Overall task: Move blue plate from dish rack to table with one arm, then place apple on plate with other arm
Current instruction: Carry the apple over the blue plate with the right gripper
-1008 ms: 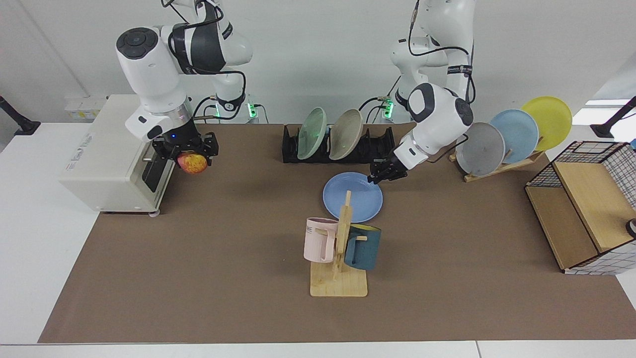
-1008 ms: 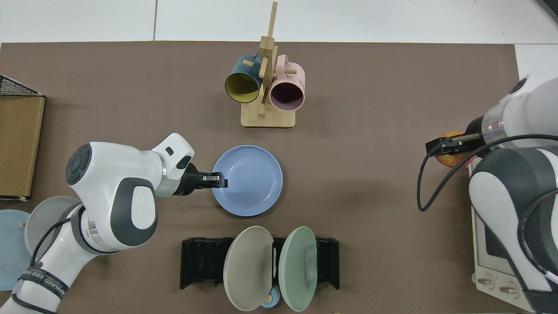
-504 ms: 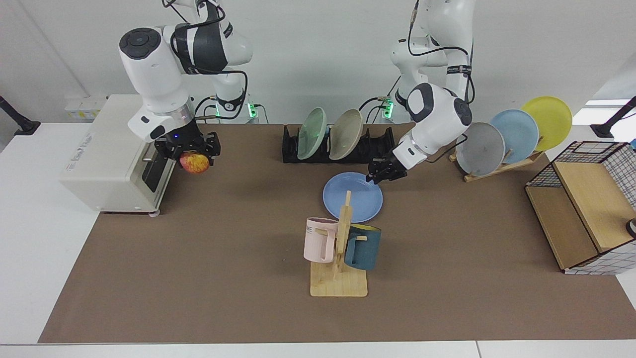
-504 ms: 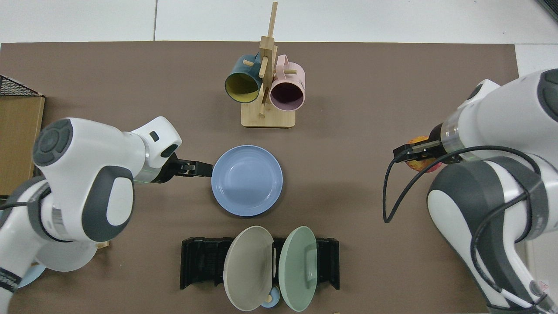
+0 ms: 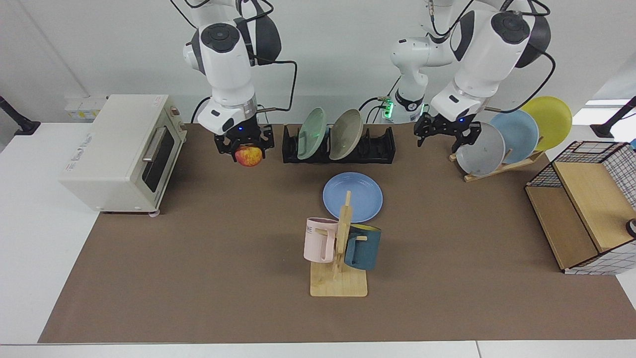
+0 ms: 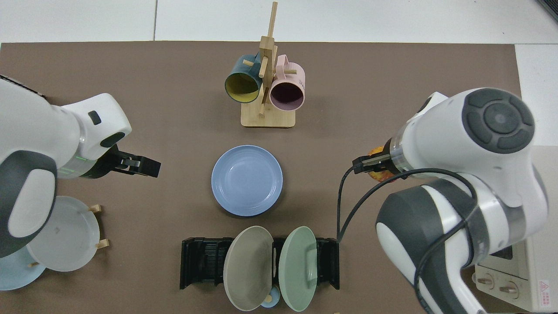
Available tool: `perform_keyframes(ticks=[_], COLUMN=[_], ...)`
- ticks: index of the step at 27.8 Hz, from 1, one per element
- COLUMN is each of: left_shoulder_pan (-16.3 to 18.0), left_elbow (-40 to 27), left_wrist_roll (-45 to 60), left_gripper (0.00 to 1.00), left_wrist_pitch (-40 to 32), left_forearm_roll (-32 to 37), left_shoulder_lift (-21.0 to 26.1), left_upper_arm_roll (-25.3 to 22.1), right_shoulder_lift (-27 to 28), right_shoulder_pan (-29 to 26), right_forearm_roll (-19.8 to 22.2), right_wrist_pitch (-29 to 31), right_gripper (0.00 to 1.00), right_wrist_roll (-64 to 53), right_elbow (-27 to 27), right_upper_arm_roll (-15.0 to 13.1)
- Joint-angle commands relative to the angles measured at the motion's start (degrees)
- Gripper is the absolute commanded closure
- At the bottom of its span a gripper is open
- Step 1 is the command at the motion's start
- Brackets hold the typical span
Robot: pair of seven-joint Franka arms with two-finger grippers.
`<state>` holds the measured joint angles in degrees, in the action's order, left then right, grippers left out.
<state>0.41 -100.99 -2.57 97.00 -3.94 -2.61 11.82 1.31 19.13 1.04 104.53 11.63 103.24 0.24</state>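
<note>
Since the earlier frame, the left gripper (image 5: 444, 135) has lifted away open from the round matte blue plate (image 5: 353, 197), which lies flat on the brown-matted table (image 5: 198, 258). The right gripper (image 5: 244, 144) has carried the small red-yellow apple (image 5: 249, 156), clamped between its fingers, nearer; in the facing view it hangs at the plate's 10 o'clock. Released off-centre or high, the apple could roll off.

Seen from across the wide brown-matted table (image 5: 198, 278), a raised camera faces both white robot arms and takes in the whole tabletop, from the cream toaster oven (image 5: 119, 149) to the wire-and-wood basket (image 5: 586, 209). A second camera looks straight down from nearer, turned the opposite way. Both views share the round periwinkle blue plate (image 5: 354, 195) (image 6: 247, 180), low black slotted dish rack (image 5: 382, 146) (image 6: 200, 262) and wooden mug stand (image 5: 339, 283) (image 6: 267, 118).
</note>
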Motion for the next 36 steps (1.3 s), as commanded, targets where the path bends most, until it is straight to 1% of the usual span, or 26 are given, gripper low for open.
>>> perform_keyframes(ticks=[1,5,6,9,13,16,20,22,26,30,34,36], left_shoulder_pan=[-0.85,-0.76,-0.76,-0.67,-0.76,-0.5,-0.5,-0.67,-0.59,-0.15,-0.06,-0.06], left_elbow=[5.8,7.47,7.82,10.11,10.03,9.67,10.02,10.03,9.67,9.32,8.79,8.79], left_wrist_roll=[0.37,0.28,0.28,0.28,0.37,0.2,-0.59,-0.68,0.02,5.28,5.73,5.73], left_gripper=[0.01,0.01,0.01,0.01,0.01,0.01,0.01,0.01,0.0,0.0,0.0,0.0], left_wrist_pitch=[-5.24,-5.33,-5.33,-5.41,-5.5,-5.59,-5.77,-5.94,-7.26,-9.63,-9.55,-9.55], left_forearm_roll=[2.62,5.08,5.34,5.7,5.7,5.7,6.13,7.01,6.84,6.05,5.7,5.7], left_shoulder_lift=[-0.02,0.5,0.76,1.29,0.86,0.77,1.03,0.94,0.5,0.33,0.15,0.15], left_upper_arm_roll=[-1.62,-1.01,-0.92,-0.92,-0.92,-1.09,-1.44,-1.44,-1.53,-1.79,-2.5,-2.5], right_shoulder_lift=[1.24,2.2,2.47,5.01,7.82,11.33,18.28,19.86,22.24,25.14,26.99,28.04], right_shoulder_pan=[2.23,4.69,5.21,6.88,8.82,9.79,12.42,13.56,16.11,18.57,19.11,19.11], right_forearm_roll=[-2.09,-2.97,-3.06,-3.06,-2.97,-2.97,-2.89,-2.71,-2.27,-2.09,-2.18,-2.18], right_wrist_pitch=[1.03,1.9,2.25,1.47,1.81,2.43,4.89,5.07,5.24,8.4,11.57,12.01], right_gripper=[0.92,0.93,0.95,0.95,0.95,0.95,0.95,0.96,0.95,0.95,0.96,0.95], right_wrist_roll=[5.5,7.7,8.14,9.9,12.88,14.73,18.5,20.53,22.47,26.42,28.09,28.27], right_elbow=[-0.4,-0.93,-1.45,-4.96,-7.95,-10.77,-16.04,-17.45,-18.07,-18.07,-18.25,-19.03], right_upper_arm_roll=[-0.15,-0.07,-0.07,-0.07,-0.15,-0.07,-0.15,-0.15,-0.24,-0.5,-0.42,-0.42])
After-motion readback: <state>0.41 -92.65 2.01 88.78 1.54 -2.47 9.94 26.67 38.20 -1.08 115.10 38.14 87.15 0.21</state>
